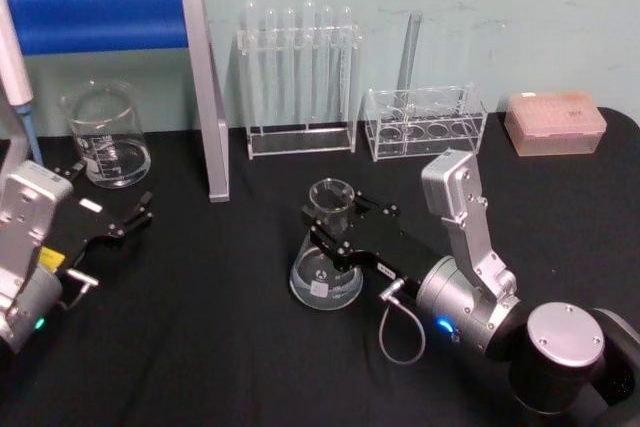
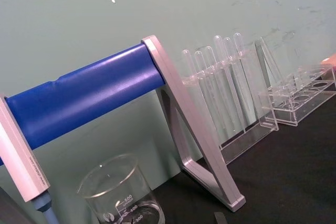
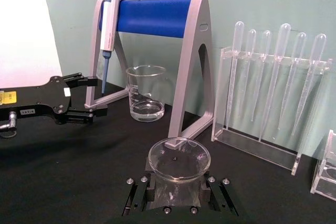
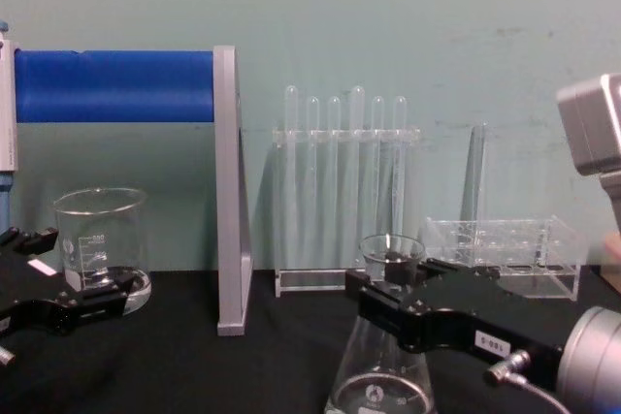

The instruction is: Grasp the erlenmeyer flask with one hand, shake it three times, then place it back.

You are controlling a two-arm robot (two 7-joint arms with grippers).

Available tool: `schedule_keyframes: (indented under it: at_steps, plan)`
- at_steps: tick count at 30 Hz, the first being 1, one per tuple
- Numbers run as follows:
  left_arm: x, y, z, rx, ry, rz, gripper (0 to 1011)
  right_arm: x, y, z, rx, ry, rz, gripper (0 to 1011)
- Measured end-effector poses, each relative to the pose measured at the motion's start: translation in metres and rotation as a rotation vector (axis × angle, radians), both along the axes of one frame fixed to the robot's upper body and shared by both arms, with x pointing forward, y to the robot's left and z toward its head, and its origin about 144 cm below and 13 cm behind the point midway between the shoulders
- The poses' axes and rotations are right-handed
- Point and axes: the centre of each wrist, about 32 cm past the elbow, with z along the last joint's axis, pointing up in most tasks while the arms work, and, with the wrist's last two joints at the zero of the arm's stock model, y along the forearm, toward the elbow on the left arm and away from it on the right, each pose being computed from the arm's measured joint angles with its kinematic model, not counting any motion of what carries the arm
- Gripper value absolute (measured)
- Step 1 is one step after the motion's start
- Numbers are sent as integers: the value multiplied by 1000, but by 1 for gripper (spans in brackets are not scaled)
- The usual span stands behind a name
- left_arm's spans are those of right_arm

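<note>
I have my right gripper (image 1: 335, 230) around the neck of the erlenmeyer flask (image 1: 327, 267), which stands on the black table (image 1: 250, 347) in front of the test tube rack (image 1: 300, 77). The fingers sit at both sides of the neck, but I cannot tell if they really press the glass. I judge this is the placing-back step; next I must open my right gripper to release the flask. My left gripper (image 1: 120, 222) rests open near the beaker (image 1: 105, 135).

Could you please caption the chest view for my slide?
Right gripper closed around the flask neck on the table; left gripper idle beside the beaker.
</note>
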Motion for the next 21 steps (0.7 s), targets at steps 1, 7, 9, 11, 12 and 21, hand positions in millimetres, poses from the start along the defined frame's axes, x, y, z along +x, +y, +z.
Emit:
schedule_keyframes:
  at_steps: [1,7,9,11,12,21]
  plan:
    - [0,0,0,0,0,0,1001,0,0,0,0,1,0,449]
    - [0,0,0,0,0,0,1001,0,0,0,-3,3,0,449]
    - [0,0,0,0,0,0,1001,0,0,0,-3,3,-1,449]
    - [0,0,0,0,0,0,1001,0,0,0,-3,3,-1,449]
    - [0,0,0,0,0,0,1001,0,0,0,-3,3,-1,449]
    - [0,0,0,0,0,0,1001,0,0,0,-3,3,-2,449]
